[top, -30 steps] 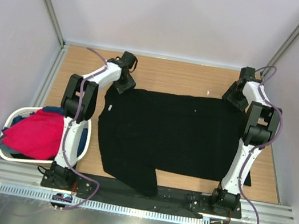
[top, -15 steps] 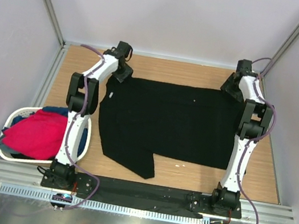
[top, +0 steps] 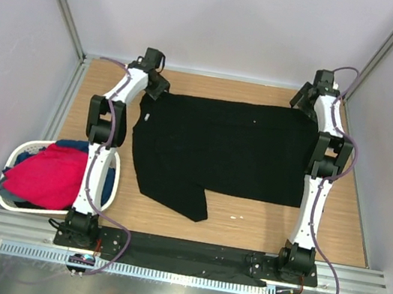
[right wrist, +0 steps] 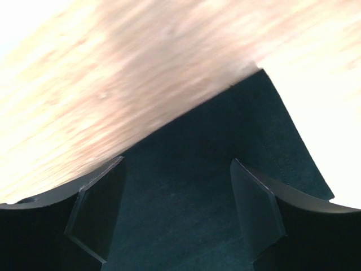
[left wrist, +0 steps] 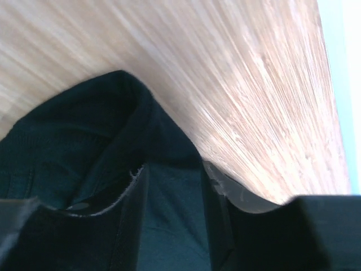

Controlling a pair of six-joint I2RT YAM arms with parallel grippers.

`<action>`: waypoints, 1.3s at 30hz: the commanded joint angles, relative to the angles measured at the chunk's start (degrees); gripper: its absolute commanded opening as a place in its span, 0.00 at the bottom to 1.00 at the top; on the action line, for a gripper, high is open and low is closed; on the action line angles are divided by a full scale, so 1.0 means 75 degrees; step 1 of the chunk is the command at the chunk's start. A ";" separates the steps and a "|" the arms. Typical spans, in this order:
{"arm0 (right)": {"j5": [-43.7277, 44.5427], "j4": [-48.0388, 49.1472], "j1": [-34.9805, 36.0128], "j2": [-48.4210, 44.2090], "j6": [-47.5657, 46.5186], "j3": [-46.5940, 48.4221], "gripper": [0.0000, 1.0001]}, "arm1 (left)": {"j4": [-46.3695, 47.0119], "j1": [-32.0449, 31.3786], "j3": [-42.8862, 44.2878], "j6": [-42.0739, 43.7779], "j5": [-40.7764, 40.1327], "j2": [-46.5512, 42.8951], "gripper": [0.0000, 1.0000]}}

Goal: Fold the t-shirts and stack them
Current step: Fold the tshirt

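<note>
While extended to the far side of the tabletop (top: 243, 228) with both arms, holds the left pincer over the black t-shirt (top: 226, 152). Pinches nothing there, with jaws partly open over a raised, bunched fold of the cloth, seen from the left wrist as a hump standing off the wood just ahead of that pincer. Holds the right pincer (top: 304, 105) wide open, clamping nothing: fingers (right wrist: 96, 214) well apart, straddling a flat corner of the same shirt lying directly beneath and between them. Bare wood just beyond that corner, ahead of the right pincer. Between the two pincers, stretched out flat, far edge running from one to the other and the rest spread back toward the arm bases. Just behind the left pincer, at the shirt's left edge, a small white neck label (top: 146, 118). Farther back from that pincer, toward the bases, one short sleeve (top: 187, 202) lying angled on the wood. Well back and to the left of the left pincer, beside its arm, a white basket (top: 18, 154) with a red t-shirt (top: 46, 178) heaped in it and a blue t-shirt (top: 71, 145) showing at the far rim underneath. Well back from the right pincer, near the shirt's near edge, a couple of small white specks (top: 237, 217) on the bare wood.
</note>
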 commanded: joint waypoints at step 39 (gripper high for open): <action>-0.0242 -0.0227 0.4843 -1.0510 0.2341 -1.1619 0.81 | -0.0773 -0.4519 -1.2486 -0.1170 -0.1178 -1.2088 0.54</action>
